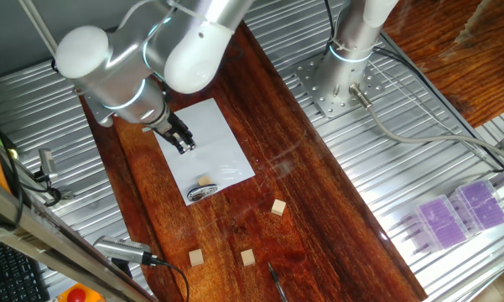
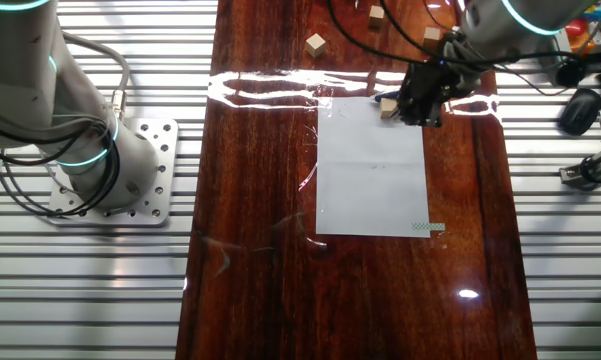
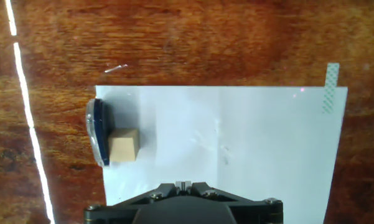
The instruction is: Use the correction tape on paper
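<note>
Right, the correction tape point(image 3: 97, 132) lies at one short edge of the paper point(image 3: 236, 143), near a corner and half hanging over onto the wooden tabletop point(image 1: 310, 201) — with a small wooden cube point(image 3: 124, 146) touching its inner side. In the hand view it seems to stand on its narrow rim; I can't be sure.

My gripper point(image 1: 181, 139) hovers above the middle of the sheet, carrying nothing. Its fingers are closed.

I'd judge the dispenser light, hard plastic, smooth and a bit slippery, so it may skid or topple if nudged. I would take it across the two flat faces at the thicker body, not at the tapering tip, and the cube crowds that inner face. The paper is thin and flimsy; one far corner carries a strip of patterned tape point(image 3: 330, 87), so it could shift under dragging.
</note>
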Robot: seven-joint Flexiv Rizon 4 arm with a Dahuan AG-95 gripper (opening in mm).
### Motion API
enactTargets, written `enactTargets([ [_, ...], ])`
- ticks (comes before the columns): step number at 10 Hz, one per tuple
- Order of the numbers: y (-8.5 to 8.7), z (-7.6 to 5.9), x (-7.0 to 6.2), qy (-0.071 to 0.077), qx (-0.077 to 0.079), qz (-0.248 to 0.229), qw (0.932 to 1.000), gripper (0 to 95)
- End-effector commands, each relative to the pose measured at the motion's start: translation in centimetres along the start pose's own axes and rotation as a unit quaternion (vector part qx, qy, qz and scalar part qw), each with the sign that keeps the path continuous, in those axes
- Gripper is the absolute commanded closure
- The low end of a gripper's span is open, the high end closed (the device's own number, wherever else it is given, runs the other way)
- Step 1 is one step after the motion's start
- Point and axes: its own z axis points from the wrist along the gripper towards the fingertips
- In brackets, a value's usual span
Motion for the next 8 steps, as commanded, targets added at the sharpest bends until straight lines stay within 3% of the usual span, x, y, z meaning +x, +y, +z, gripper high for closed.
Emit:
enactTargets([
  [1, 1.0, 0.0, -0.3, 0.001, -0.013, 0.014, 0.9998, 76.0],
  [2, 1.5, 0.0, -0.4, 0.002, -0.017, 0.021, 0.9996, 76.0],
  [5, 4.7, 0.8, -1.1, 0.002, -0.009, 0.045, 0.9989, 76.0],
  [8, 4.9, 0.9, -1.3, 0.006, -0.008, 0.027, 0.9996, 76.0],
])
